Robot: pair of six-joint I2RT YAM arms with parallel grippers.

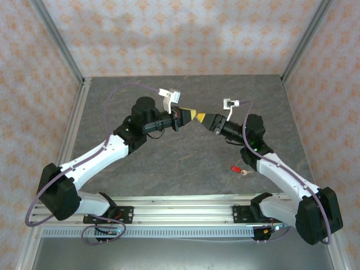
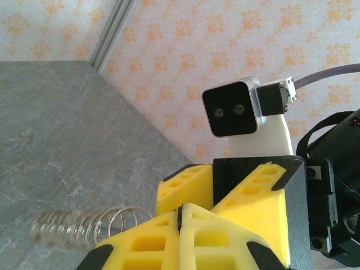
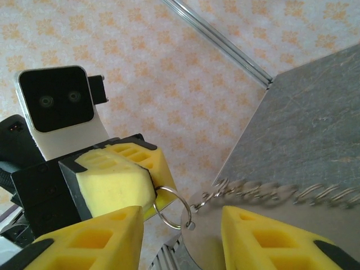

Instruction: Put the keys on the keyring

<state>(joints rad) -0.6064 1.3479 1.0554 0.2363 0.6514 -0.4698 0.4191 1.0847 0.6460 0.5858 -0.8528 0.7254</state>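
Over the middle of the grey stone-patterned table, the top view shows the left claw and right claw meeting tip to tip. A tiny red-headed metal key lies toward the near right edge. The left wrist view shows the left claw shut, with a blurred silvery chain keyring trailing beside it. The right wrist view alone shows the left claw pinching the keyring's thin loop and the right claw's jaws parted.
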